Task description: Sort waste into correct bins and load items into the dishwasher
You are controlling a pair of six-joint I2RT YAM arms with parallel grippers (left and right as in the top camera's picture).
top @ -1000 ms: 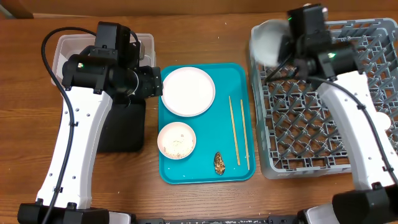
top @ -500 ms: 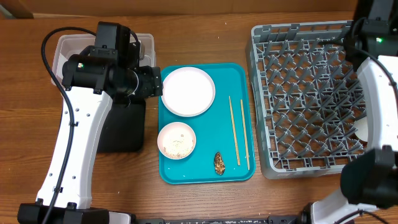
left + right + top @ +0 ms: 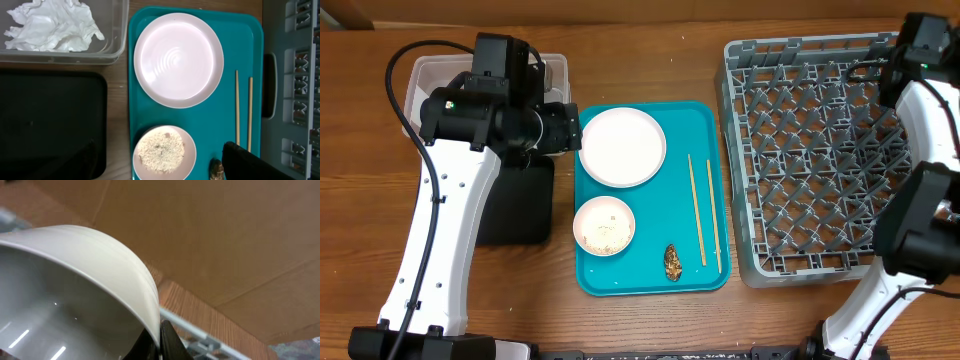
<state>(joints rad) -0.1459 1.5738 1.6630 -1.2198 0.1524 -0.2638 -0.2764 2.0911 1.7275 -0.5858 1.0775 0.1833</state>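
Overhead: the left arm (image 3: pixel 450 200) reaches over the tub (image 3: pixel 420 85) and black tray (image 3: pixel 520 205), just left of the teal tray (image 3: pixel 650 270). On the teal tray lie a plate (image 3: pixel 622 147), a rice bowl (image 3: pixel 604 225), chopsticks (image 3: pixel 700 210) and a brown lump (image 3: pixel 673 262). The rack (image 3: pixel 810 150) stands to the right on the surface, with the right arm (image 3: pixel 930 100) at its far right corner.

Left wrist: the left jaws gape wide and hold nothing – they hang just left of the plate. A napkin (image 3: pixel 50 25) lies in the tub.

Right wrist: the right jaws are pinched on the rim of a white bowl (image 3: pixel 75 295) – it is tilted, with a rack bar just behind.
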